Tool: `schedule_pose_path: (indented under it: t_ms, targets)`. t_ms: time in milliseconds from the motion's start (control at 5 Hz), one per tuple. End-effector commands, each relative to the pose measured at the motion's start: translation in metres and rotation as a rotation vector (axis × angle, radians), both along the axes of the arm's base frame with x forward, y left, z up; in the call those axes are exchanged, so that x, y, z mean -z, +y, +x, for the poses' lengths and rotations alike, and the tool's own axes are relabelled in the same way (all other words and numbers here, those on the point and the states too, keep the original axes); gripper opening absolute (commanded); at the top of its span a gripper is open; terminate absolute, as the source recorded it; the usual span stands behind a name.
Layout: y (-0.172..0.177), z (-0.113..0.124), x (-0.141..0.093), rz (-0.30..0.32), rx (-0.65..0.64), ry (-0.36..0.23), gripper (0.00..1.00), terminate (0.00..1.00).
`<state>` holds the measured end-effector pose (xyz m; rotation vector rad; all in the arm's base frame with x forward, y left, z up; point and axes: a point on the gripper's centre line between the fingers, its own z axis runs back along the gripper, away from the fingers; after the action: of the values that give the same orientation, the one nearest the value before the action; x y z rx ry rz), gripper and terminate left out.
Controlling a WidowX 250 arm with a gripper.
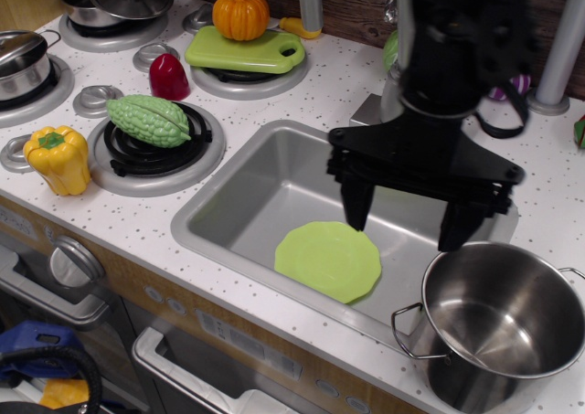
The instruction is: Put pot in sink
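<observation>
At the far left of the frame a yellow pepper [58, 158] stands on the counter, with a green bitter gourd [147, 120] lying on a burner just to its right. In the middle sits the sink [239, 178], a grey basin holding a flat green plate [328, 260] on its floor. Above the sink's right half hangs the gripper [409, 220], its two black fingers spread wide and holding nothing; the right finger is close to the pot's rim, though whether it touches cannot be told. The pot [498, 327] stands upright on the counter at the lower right of the frame, just beside the sink's right end, with one wire handle [406, 334] facing the front edge.

The step in hand appears to be the reach toward the pot. To do it well, the gripper would need to move further right and down so that one finger goes inside the pot and the other outside, pinching the near wall firmly. The steel looks slick, so a deep bite on the rim seems wiser than a shallow one. The lift should clear the sink's raised rim, and setting the pot down beside the plate would avoid a wobble.
</observation>
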<state>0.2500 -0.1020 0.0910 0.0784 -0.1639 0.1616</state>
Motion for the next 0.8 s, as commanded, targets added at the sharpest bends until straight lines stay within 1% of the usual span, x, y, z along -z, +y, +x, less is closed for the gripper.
schedule_pose_path:
  t_ms: [0, 600]
  targets:
    - [-0.014, 0.005, 0.001, 0.017, 0.125, -0.040, 1.00, 0.00]
    - [-0.016, 0.000, 0.040, -0.074, 0.115, -0.151, 1.00, 0.00]
